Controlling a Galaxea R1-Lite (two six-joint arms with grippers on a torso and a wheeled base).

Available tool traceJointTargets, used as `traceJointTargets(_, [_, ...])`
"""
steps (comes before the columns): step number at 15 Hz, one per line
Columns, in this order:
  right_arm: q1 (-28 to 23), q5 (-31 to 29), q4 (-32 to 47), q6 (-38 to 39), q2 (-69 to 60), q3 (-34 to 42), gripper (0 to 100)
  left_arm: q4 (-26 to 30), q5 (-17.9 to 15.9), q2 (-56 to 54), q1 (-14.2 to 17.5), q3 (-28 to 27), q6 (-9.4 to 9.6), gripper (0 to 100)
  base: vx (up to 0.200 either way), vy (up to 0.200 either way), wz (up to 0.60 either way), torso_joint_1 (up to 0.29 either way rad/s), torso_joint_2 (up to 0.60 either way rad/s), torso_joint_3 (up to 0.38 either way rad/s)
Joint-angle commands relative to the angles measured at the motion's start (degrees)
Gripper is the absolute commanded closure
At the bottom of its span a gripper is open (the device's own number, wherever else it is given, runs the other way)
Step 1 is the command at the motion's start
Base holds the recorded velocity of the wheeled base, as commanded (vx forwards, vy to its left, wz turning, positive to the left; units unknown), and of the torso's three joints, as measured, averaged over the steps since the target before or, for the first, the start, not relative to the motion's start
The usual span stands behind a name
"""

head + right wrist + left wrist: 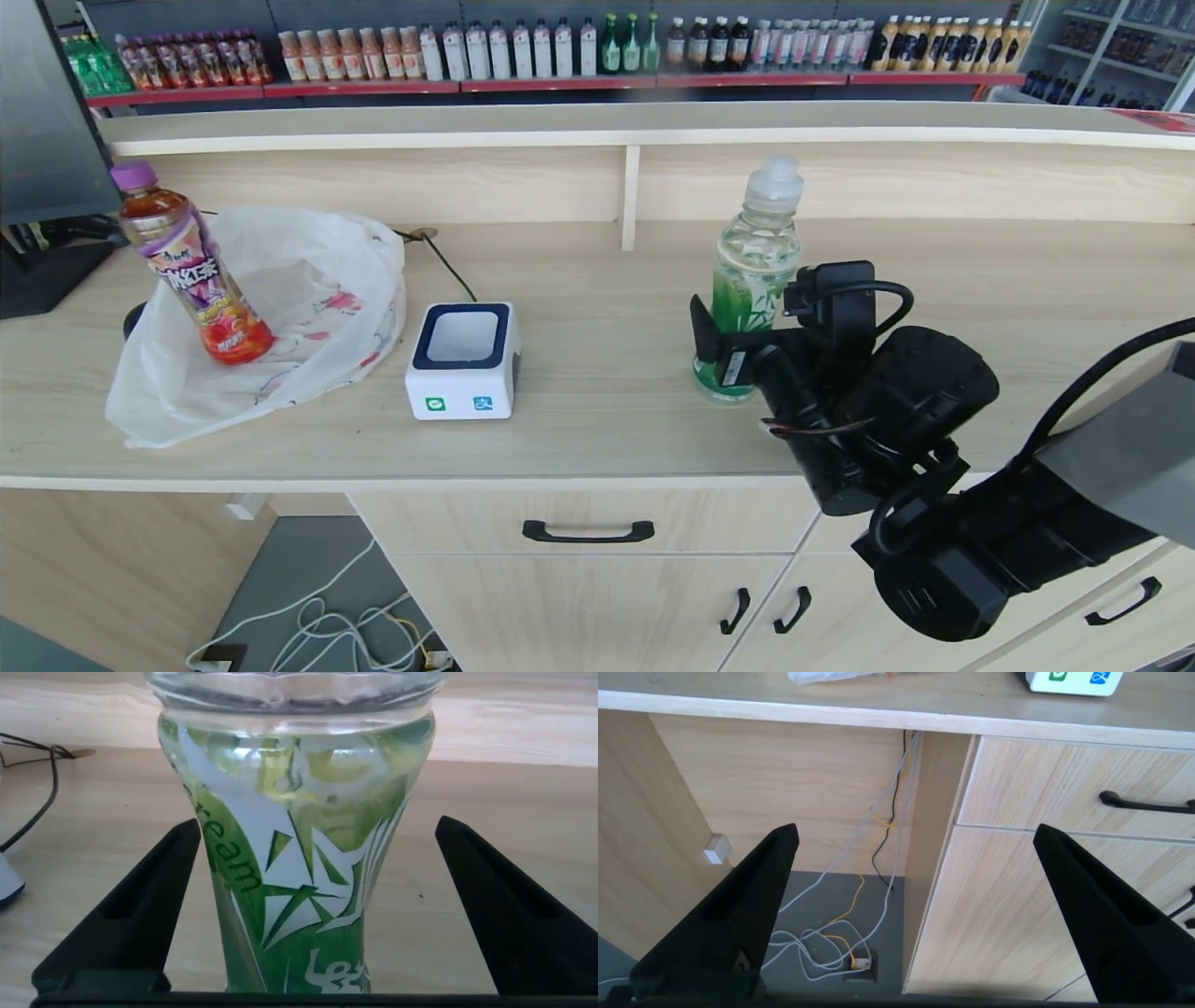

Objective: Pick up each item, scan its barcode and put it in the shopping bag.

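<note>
A clear bottle with a green label (pixel 754 271) and a white cap stands upright on the right of the wooden counter (pixel 597 439). My right gripper (pixel 738 353) is open at its lower half, and in the right wrist view the bottle (pixel 308 793) stands between the two black fingers (pixel 140 915) of that gripper (pixel 318 859), with small gaps on both sides. A tea bottle with a purple cap (pixel 191 271) leans inside the white shopping bag (pixel 317 289) at the left. My left gripper (pixel 915 835) hangs open above counter height, facing the cabinet front.
A white scanner with a blue rim (pixel 462 359) sits mid-counter between bag and green bottle; its base (pixel 1074 679) and a cable show too. A raised back ledge (pixel 616 140) bounds the counter. A dark monitor stand (pixel 37 271) is far left. Drawers with black handles (pixel 588 532) and floor cables (pixel 850 943) lie below.
</note>
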State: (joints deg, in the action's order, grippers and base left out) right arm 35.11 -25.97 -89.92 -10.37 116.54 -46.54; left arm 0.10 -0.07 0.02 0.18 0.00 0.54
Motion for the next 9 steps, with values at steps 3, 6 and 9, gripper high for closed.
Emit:
traceJointTargets(3, [-0.66, 0.3, -0.08, -0.08, 2.02, -2.41, 0, -0.01, -0.01, -0.02, -0.01, 0.0, -0.01, 0, 0.0, 0.0, 0.0, 0.0, 0.0, 0.0])
traceJointTargets(6, [-1.8, 1.44, -0.08, 0.0, 2.9, -3.91, 0, -0.01, -0.01, -0.02, -0.01, 0.0, -0.01, 0, 0.0, 0.0, 0.0, 0.0, 0.0, 0.0])
traceJointTargets(9, [-1.89, 1.62, -0.08, -0.08, 3.16, -3.99, 0, -0.01, -0.01, -0.02, -0.01, 0.0, -0.01, 0, 0.0, 0.0, 0.0, 0.0, 0.0, 0.0])
